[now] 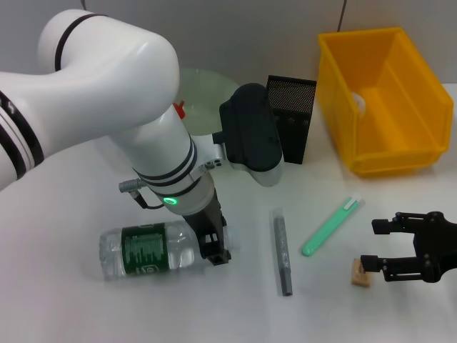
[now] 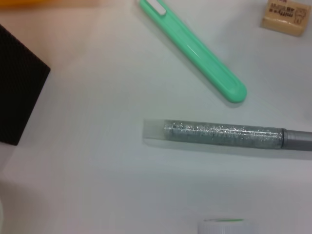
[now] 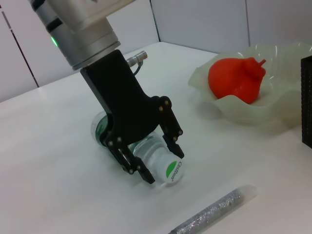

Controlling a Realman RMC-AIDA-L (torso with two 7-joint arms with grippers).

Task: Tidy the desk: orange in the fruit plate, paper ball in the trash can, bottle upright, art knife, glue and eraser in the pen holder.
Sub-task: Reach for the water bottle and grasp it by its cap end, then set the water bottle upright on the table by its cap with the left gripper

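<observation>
Illumination is bright, even and diffuse from overhead. The white desk (image 1: 86, 300) shows mild glare. Shadows are soft and short beneath the bottle (image 1: 150, 249) and glue (image 2: 222, 134). The left wrist view is slightly soft; the eraser (image 2: 285, 17) print appears blurred.

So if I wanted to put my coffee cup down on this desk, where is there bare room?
The widest bare patch is the near left corner, in front of the lying bottle. A smaller one lies between the black pen holder and the glitter glue stick. It is crowded to the right, around the green art knife, eraser and right gripper.
</observation>
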